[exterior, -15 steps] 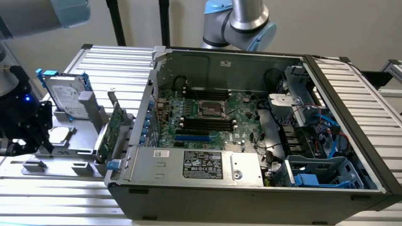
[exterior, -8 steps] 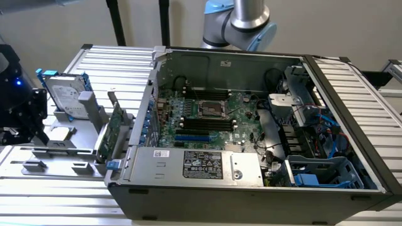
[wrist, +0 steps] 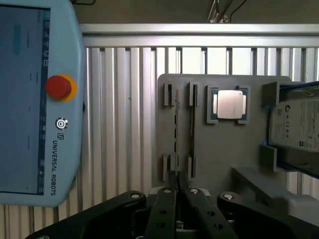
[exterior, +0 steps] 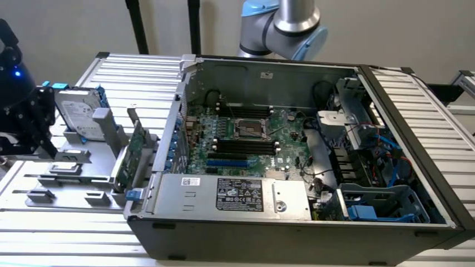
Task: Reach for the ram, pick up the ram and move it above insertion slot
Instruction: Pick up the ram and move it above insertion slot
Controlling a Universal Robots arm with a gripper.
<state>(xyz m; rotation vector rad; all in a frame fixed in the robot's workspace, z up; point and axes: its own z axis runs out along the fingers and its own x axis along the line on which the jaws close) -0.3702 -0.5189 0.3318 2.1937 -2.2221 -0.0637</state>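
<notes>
The gripper (wrist: 177, 177) hung with its jaws closed on the ram (wrist: 192, 129), a thin stick held on edge above the grey fixture plate (wrist: 224, 149) on the ribbed aluminium bench (wrist: 124, 124); a clean carry would likely need them kept shut. The insertion slot (exterior: 245, 146), long black plastic, lay well apart in the computer case (exterior: 297, 72).

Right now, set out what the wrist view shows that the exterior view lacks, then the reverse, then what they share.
The wrist view adds the pale blue teach pendant with its round red stop button. The exterior view adds the open black computer case, its green motherboard, the long black plastic memory sockets and the silver-and-blue arm joint. Both take in the silver boxy hard drive, the grey fixture plate and the ribbed metal table.
</notes>
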